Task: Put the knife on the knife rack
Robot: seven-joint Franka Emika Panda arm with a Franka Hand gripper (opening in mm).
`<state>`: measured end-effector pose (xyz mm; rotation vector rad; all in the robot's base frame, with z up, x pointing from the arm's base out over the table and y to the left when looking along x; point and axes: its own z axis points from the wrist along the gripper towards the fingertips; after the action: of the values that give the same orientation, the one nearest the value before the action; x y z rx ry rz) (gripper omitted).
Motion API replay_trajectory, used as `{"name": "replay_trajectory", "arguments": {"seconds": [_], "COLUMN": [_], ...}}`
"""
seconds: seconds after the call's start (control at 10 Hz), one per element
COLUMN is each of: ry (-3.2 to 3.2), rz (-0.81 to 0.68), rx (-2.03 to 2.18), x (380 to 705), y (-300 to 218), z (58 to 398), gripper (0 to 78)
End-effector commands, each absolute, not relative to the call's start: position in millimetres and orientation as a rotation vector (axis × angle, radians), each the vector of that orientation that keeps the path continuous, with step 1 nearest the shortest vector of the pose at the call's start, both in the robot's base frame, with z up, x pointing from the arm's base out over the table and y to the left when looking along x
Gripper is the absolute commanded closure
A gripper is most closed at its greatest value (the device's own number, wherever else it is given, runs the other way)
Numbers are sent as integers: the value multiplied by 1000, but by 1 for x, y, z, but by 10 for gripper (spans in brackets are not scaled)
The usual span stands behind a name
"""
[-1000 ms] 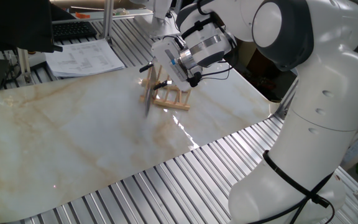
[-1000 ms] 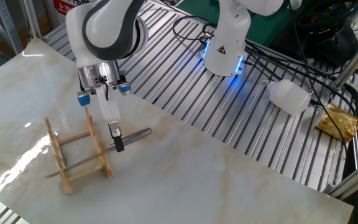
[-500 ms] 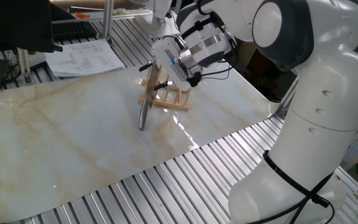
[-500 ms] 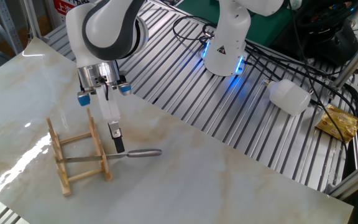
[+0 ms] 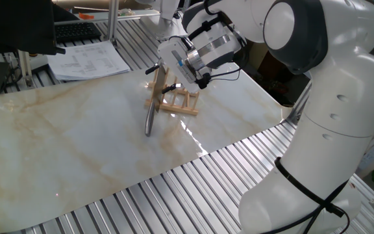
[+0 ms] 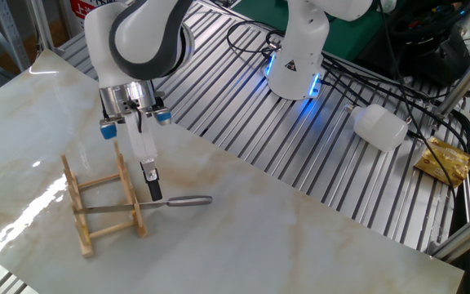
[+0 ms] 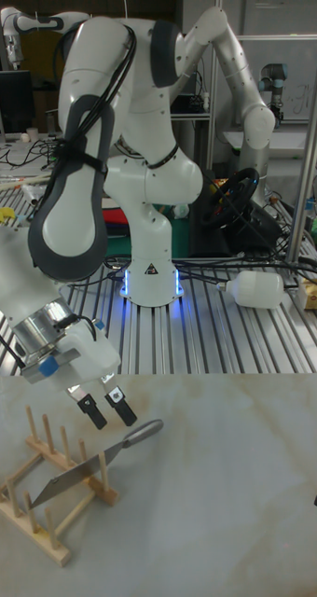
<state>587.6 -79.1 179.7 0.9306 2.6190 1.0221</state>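
The knife (image 7: 73, 473) rests in the knife rack (image 7: 39, 504), a light-wood frame with upright pegs. Its grey blade lies between the pegs and its shiny handle (image 6: 189, 200) sticks out past the rack's end, over the marble board. My gripper (image 7: 104, 410) hangs just above the knife where blade meets handle. It is open, with both black fingertips apart and clear of the metal. In one fixed view the knife (image 5: 150, 117) slants down from the rack (image 5: 176, 104) under the gripper (image 5: 162, 78). In the other fixed view the gripper (image 6: 153, 193) stands beside the rack (image 6: 95, 204).
The marble board (image 5: 63, 143) lies on a slatted metal table. Papers (image 5: 87, 60) and a keyboard (image 5: 76, 29) sit at its far side. A white bottle (image 6: 379, 126), a gold packet (image 6: 445, 160) and cables lie near the robot base (image 6: 296, 61).
The gripper let go of the knife. Its handle dropped from the raised, tilted pose and the blade settled between the pegs. The gripper has since stayed at the same height.
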Motion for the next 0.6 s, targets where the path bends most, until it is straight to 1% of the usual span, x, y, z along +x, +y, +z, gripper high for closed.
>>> {"name": "replay_trajectory", "arguments": {"seconds": [0.1,0.2,0.3,0.4,0.5,0.6], "ry": [2621,2630,2656,2696,2702,2757], "rz": [1012,979,912,796,782,662], "rx": [958,959,945,922,920,914], "x": [589,590,590,591,591,590], "y": [-76,-72,-67,-62,-61,-53], "z": [184,188,192,196,196,202], "gripper": [1,1,1,1,1,1]}}
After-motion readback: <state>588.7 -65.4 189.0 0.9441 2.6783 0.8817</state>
